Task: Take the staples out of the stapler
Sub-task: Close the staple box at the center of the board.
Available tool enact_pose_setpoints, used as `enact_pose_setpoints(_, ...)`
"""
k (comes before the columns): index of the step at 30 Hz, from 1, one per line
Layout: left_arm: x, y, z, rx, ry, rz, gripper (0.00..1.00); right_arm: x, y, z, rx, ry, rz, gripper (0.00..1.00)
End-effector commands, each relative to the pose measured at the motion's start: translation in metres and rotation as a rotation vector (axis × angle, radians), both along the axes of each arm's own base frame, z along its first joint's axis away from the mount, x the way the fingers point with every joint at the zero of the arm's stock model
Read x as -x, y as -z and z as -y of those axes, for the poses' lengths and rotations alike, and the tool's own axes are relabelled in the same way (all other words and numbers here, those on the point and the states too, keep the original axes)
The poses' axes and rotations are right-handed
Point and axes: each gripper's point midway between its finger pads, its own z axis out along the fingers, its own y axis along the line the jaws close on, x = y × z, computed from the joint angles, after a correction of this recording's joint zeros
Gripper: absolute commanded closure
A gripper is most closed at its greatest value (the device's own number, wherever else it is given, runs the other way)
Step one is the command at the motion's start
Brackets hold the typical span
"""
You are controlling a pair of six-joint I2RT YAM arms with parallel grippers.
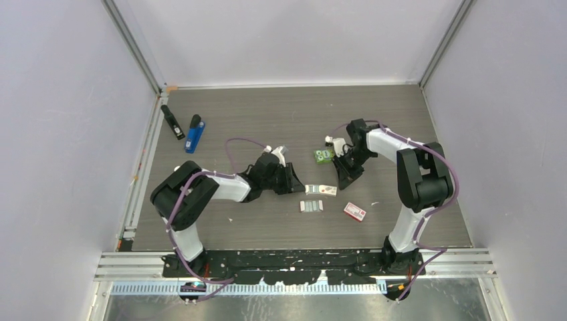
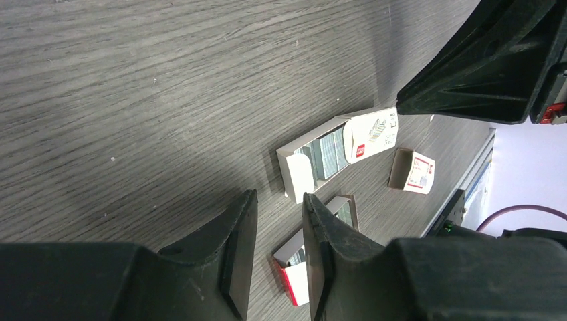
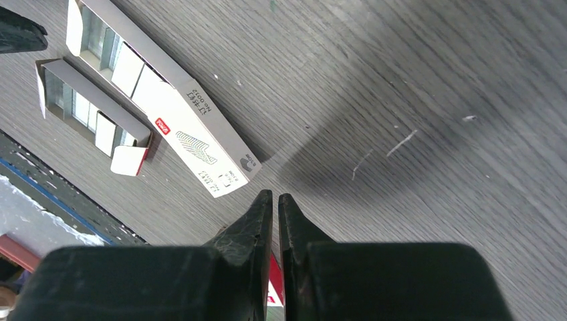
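The bright-blue, black-topped desk stapler [image 1: 194, 134] is lying far left on the grey wood-grain surface [image 1: 267, 110], well apart from the slightly spread left claw [image 2: 279, 204] and the pressed-together right claw [image 3: 275, 198].

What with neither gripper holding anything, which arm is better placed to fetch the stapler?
Left, probably. The stapler lies far back-left; the left gripper is nearer it than the right gripper, which would have to reach across.

1. Green packet [image 1: 324, 155] lies in the middle.
2. Long white box [image 1: 321, 190] sits open just nearer; a second open box [image 1: 311, 206] beside it.
3. Small red-and-white box [image 1: 355, 212] lies to their right.
4. Black tool [image 1: 172, 122] far left.
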Motion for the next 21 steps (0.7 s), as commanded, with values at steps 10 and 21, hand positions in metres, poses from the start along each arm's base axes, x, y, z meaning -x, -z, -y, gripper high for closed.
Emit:
enact_pose_setpoints(10,-0.012,-0.0146,0.0157,0.055,0.017,0.034,0.7,0.0033,0.0068,-0.0072,0.004,-0.033,-0.033,0.86)
enact_pose_setpoints(21,-0.0101,-0.0115,0.0221,0.061,0.033,0.02,0.76,0.0042,0.0061,-0.0109,-0.013,-0.029,-0.045,0.86)
